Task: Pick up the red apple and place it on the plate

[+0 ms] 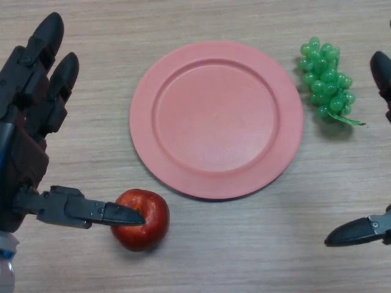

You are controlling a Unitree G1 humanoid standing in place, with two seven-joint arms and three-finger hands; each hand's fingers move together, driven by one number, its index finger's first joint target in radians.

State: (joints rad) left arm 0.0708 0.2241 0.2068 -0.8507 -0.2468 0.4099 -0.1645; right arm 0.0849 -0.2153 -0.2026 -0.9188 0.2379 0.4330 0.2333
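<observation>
Red round apple (143,220) near table's front edge is under open left hand (27,146) thumb; right hand (360,232) well apart, state unclear.

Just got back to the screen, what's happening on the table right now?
The left hand is open beside the apple, thumb tip over it, no grasp yet. The apple sits on the table just off the plate's near-left rim; the plate is empty. Grapes lie right of it. The right hand shows at the right edge.

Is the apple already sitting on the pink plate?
No, the red apple lies on the table below the plate's lower left rim, with the left hand's thumb over it.
</observation>
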